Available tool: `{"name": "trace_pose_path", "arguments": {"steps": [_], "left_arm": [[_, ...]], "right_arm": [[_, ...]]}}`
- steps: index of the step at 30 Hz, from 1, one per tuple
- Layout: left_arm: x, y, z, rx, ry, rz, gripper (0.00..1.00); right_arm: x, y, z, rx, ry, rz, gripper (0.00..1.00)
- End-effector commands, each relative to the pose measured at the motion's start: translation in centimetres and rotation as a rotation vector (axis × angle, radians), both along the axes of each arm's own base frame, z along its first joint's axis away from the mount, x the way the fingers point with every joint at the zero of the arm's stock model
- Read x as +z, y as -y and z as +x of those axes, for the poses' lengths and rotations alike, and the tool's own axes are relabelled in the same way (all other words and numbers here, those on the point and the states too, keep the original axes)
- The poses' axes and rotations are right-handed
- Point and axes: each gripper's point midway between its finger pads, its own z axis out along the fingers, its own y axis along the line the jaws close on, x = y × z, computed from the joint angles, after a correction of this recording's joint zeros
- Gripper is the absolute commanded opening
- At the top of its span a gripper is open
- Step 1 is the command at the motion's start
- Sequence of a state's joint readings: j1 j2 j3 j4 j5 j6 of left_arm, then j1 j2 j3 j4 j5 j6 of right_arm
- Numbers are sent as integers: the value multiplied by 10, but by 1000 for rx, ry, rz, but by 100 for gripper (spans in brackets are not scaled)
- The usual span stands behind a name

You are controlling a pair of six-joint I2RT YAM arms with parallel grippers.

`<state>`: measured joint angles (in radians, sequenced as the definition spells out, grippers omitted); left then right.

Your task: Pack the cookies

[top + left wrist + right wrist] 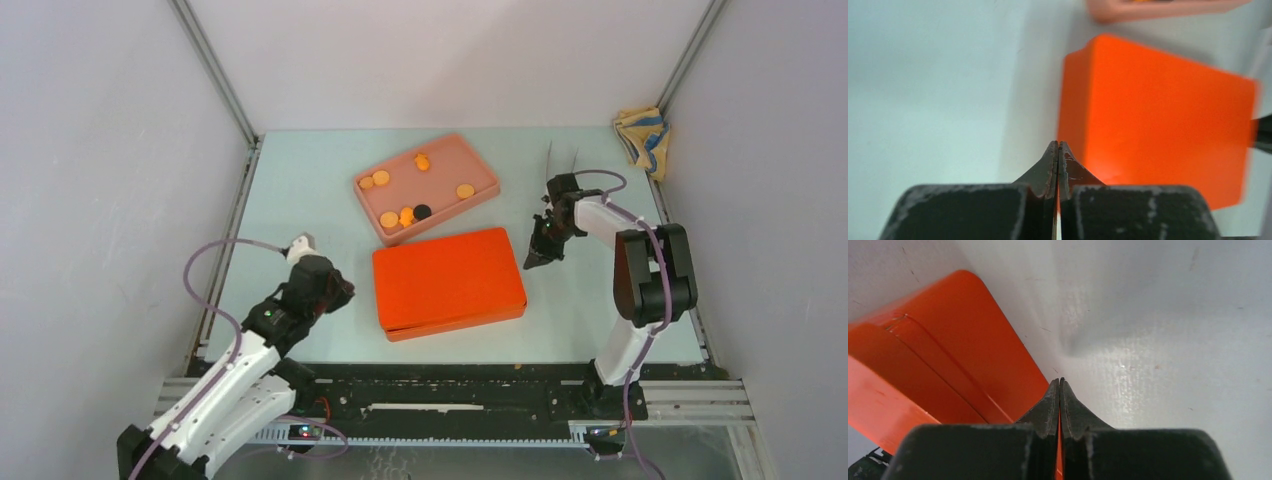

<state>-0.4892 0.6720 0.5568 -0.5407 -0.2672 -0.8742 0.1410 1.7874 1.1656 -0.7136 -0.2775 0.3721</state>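
Shows cookies (405, 216) already loaded in the open pink tray (440, 185) toward the desk's far edge. Judges opening left to do: orange box (450, 282) lies shut mid-desk. Shows left end effector (343, 290) and right end effector (531, 262) closed, gripping nothing.

The pale green table (300, 200) carries a pink tray (440, 175) toward the back. A flat orange box (448, 282) lies just before it, and a folded cloth (642, 138) sits at the far right corner.

A crumpled yellow and blue cloth (641, 138) lies at the far right corner of the pale green table (300, 190).
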Motion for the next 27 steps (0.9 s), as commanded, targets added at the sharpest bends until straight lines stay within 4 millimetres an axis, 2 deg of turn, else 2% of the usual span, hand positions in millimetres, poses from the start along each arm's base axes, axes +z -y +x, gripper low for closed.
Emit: {"name": "trace_pose_path", "arguments": {"steps": [1, 6, 12, 17, 23, 27], "left_arm": [[-60, -3, -16, 17, -171, 32, 0], [-78, 23, -5, -57, -209, -15, 0], [-74, 61, 16, -154, -180, -106, 0], [-68, 72, 29, -182, -169, -107, 0], [-54, 75, 44, -192, -137, -80, 0], [-59, 78, 42, -205, -155, -87, 0]], "right_arm": [[-8, -17, -6, 40, -22, 38, 4], [-14, -49, -16, 83, -56, 162, 4], [-1, -96, -16, 127, -67, 377, 4], [10, -124, -12, 154, -70, 512, 4], [12, -136, 2, 182, -72, 528, 3], [3, -128, -1, 191, -77, 463, 3]]}}
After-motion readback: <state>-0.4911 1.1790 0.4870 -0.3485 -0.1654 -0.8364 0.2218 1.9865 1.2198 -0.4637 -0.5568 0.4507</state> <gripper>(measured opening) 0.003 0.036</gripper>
